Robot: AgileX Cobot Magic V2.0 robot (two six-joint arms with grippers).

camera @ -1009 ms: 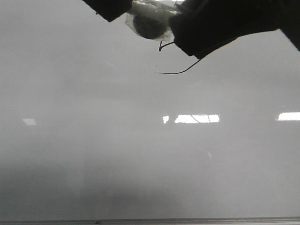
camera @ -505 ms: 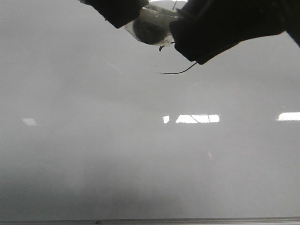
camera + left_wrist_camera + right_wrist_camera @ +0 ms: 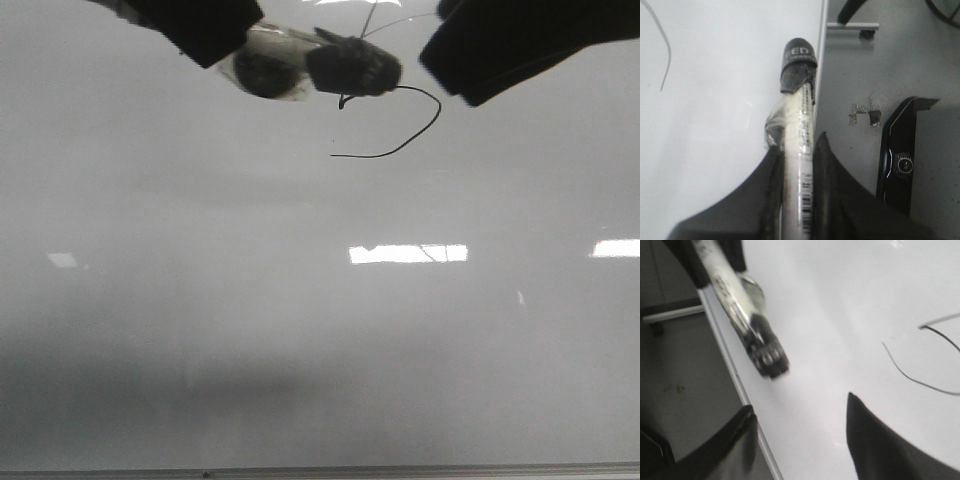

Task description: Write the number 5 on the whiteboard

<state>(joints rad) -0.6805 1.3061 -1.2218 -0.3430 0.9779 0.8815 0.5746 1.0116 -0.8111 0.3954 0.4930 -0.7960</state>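
The large glossy pale grey-white whiteboard [image 3: 300, 330] filled the front view, its thin grey frame along the near edge. Toward its far side, a little right of centre, stood the thin black hand-drawn number 5 [image 3: 405, 125], its rounded open belly curving down to a tail on the left. Just left of it, the left gripper [image 3: 799, 160] was clenched on a white-barrelled marker with a dark cap [image 3: 799, 107], the capped end held up off the board, well clear of the digit. The right gripper [image 3: 800, 430] hung released, its two dark fingers [image 3: 875, 445] spread over the board's edge, holding nothing.
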